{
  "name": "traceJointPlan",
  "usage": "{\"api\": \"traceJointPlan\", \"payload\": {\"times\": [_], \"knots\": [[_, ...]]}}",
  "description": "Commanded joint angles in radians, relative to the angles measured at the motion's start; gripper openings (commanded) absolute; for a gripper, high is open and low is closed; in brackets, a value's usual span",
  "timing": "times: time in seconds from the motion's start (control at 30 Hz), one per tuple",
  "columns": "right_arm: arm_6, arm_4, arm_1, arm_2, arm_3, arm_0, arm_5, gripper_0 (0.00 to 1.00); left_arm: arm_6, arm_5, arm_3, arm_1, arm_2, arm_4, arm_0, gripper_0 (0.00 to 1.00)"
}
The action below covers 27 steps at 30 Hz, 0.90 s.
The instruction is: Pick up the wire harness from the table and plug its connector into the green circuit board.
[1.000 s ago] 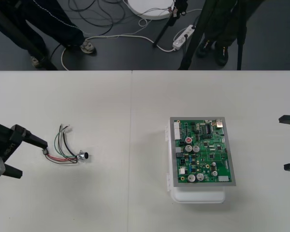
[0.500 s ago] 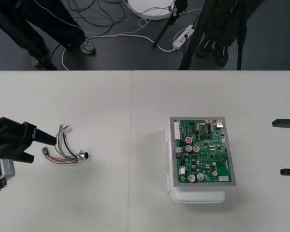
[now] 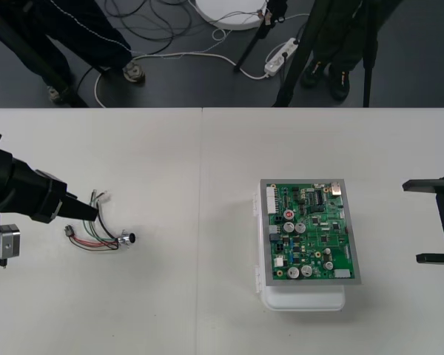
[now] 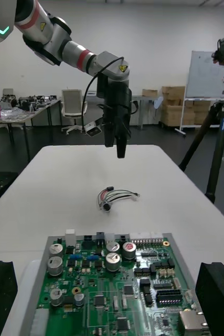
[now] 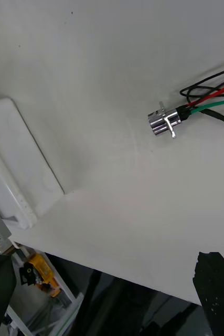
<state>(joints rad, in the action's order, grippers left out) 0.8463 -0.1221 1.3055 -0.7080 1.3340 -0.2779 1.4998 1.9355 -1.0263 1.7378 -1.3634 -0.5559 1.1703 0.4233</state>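
We looked steeply down from above on the whole surface [image 3: 207, 170], with a strip of dark floor [image 3: 207, 81] beyond its far edge, and took in both the green circuit board [image 3: 311, 231] and the wire harness [image 3: 96, 231]. From the right wrist we faced low and level across the board, close under the lens, toward the harness and the left tool [image 4: 120, 153] farther off. From the left wrist we sat close over the surface, facing the harness's metal socket [image 5: 163, 122] and a corner of the white base [image 5: 17, 157], both shared with the overhead view.
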Motion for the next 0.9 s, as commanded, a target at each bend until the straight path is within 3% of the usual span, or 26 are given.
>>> {"api": "traceJointPlan", "payload": {"times": [0.03, 0.23, 0.5, 0.73, 0.9], "knots": [[0.056, 0.048, 0.003, -0.057, -0.010, -0.064, -0.001, 1.00, 0.151, 0.040, 0.071, -0.072, -0.007, 0.014, 0.065, 1.00], [0.074, 0.102, 0.000, -0.156, -0.041, -0.141, 0.000, 1.00, 0.336, 0.052, 0.104, -0.095, -0.007, 0.034, 0.065, 1.00], [0.076, 0.071, -0.051, -0.159, -0.113, -0.179, 0.022, 1.00, 0.568, 0.087, 0.207, -0.143, -0.009, 0.088, 0.068, 1.00], [0.053, 0.050, -0.063, -0.159, -0.124, -0.179, 0.025, 1.00, 0.586, 0.117, 0.292, -0.192, -0.024, 0.170, 0.071, 1.00], [0.036, 0.027, -0.094, -0.156, -0.156, -0.179, 0.027, 1.00, 0.589, 0.226, 0.338, -0.235, -0.125, 0.258, 0.101, 1.00]]}}
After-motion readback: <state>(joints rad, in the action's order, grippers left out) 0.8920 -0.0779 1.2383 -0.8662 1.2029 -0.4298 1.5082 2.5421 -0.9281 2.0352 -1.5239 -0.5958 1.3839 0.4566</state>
